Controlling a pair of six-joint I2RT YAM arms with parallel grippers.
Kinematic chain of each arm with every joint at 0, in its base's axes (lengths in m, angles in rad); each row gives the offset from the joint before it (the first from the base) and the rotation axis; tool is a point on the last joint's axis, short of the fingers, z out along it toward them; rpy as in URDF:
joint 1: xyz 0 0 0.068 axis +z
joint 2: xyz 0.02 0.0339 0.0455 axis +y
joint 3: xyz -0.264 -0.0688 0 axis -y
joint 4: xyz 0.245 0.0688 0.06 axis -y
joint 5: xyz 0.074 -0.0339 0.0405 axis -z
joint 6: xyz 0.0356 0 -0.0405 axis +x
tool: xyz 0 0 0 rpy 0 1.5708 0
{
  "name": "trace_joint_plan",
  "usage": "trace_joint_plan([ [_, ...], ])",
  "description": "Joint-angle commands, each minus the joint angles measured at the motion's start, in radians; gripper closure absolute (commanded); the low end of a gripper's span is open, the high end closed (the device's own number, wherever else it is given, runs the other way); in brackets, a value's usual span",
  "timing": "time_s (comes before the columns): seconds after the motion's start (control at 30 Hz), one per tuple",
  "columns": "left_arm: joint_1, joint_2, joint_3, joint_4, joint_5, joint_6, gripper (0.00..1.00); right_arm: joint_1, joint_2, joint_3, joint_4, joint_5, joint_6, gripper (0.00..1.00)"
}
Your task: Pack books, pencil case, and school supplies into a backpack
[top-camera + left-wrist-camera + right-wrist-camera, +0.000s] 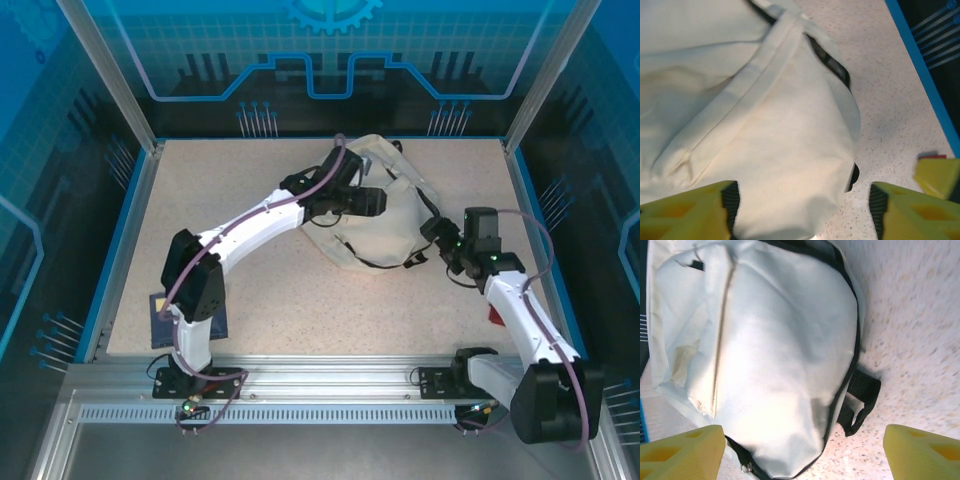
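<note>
My left fingers [685, 212] stand wide over a fold of the large cream fabric backpack [388, 228]. My right fingers [680, 450] gape too, holding nothing. The bag lies toward the far side of the speckled bench [300, 300], and its zip looks shut to me. A dark flat cover [160, 318] beside the left arm's base seems unpacked and awkward to reach.
</note>
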Motion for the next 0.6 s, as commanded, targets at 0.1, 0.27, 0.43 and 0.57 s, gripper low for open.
trace_joint_plan([
  [0.1, 0.118, -0.228, -0.269, -0.039, -0.077, -0.172, 0.11, 0.064, 0.017, 0.234, -0.253, 0.079, -0.277, 0.08],
  [0.27, 0.247, -0.411, -0.561, -0.162, -0.232, -0.257, 0.01, 0.185, 0.070, 0.284, -0.204, 0.031, -0.307, 0.03],
  [0.43, 0.360, -0.553, -0.775, -0.290, -0.350, -0.313, 0.01, 0.288, 0.161, 0.338, -0.153, 0.020, -0.301, 0.02],
  [0.57, 0.410, -0.627, -0.877, -0.340, -0.400, -0.359, 0.01, 0.345, 0.227, 0.386, -0.143, 0.025, -0.302, 0.02],
])
